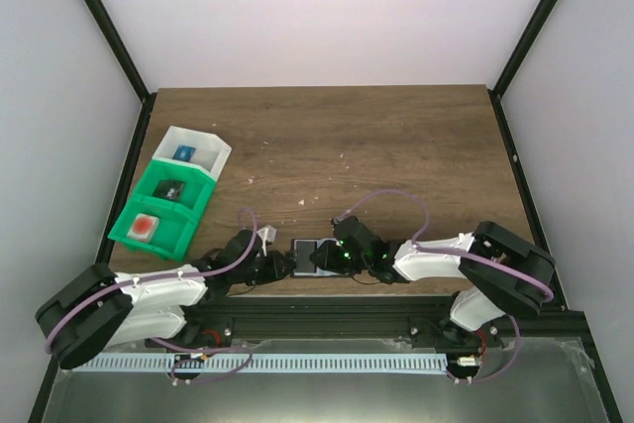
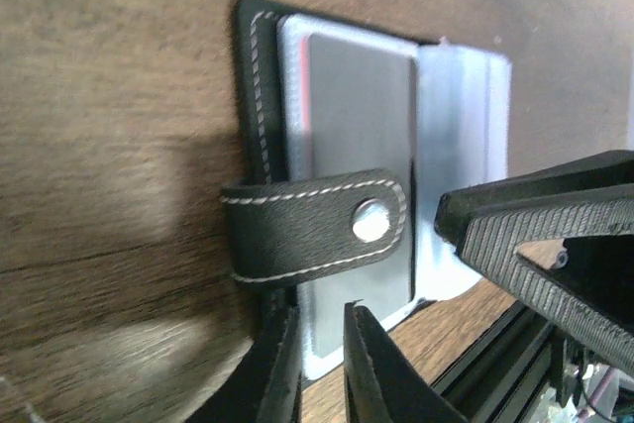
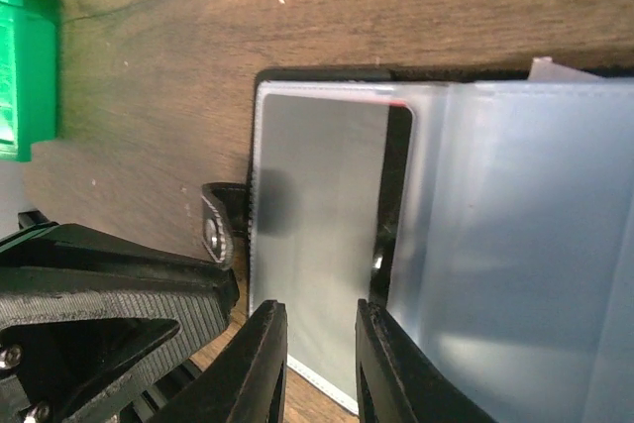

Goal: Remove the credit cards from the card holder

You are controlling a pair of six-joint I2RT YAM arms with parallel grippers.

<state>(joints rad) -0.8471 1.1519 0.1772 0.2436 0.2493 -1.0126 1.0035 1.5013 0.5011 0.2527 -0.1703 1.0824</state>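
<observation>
1. Two things are found nearest, at the table's [image 1: 396,146] front edge: the left gripper [image 2: 322,314] and the right gripper [image 3: 322,309], each shown with jaws narrowly apart; whether anything is pinched cannot be told.
2. Between them the card holder [image 1: 307,253] is laid open, a credit card [image 2: 362,136] seen tucked inside.
3. Farther off, bins [image 1: 173,195] are set; removal is judged barely begun.
</observation>
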